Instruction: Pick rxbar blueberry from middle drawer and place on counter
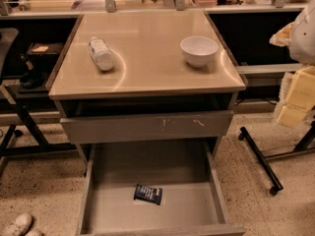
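Down on the flat matte grey floor of the open middle drawer (pixel 187 208) lies the rxbar blueberry (pixel 148 194), a small dark-blue rectangle, slightly askew, its pale lettering unreadable. Above, the glossy beige counter (pixel 147 68) carries a white bottle (pixel 101 53) on its side and a round white bowl (pixel 199 50), well apart. The frame's bottom edge clips the drawer's front. The gripper is in view at the right edge, fully open
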Controlling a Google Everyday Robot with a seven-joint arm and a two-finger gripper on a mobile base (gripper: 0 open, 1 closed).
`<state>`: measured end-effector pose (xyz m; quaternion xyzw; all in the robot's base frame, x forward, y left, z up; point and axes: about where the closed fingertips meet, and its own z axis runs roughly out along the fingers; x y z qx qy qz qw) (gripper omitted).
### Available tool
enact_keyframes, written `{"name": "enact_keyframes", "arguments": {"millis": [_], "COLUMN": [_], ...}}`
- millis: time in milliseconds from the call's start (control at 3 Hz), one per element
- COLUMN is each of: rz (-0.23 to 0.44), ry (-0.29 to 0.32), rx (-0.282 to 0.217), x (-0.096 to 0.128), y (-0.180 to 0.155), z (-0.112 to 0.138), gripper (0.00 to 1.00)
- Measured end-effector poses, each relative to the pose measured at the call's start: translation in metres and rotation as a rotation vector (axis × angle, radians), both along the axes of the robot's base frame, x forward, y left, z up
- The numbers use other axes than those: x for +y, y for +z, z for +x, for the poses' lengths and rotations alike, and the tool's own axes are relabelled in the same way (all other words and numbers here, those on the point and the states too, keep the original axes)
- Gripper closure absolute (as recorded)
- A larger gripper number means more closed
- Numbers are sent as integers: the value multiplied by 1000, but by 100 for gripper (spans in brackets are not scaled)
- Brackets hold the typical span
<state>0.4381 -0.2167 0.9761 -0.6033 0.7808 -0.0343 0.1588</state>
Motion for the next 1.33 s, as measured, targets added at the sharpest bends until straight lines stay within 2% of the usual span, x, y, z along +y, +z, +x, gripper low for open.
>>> {"name": "enact_keyframes", "arguments": {"millis": [333, 667, 1000, 1333], "rz": [0, -30, -52, -85], "ry": [0, -2, -18, -38], "rx": [0, 13, 28, 67], "x": [0, 6, 18, 44], "y": [0, -19, -53, -153], "z": [0, -1, -3, -3], "gripper": [0, 0, 0, 0]}}
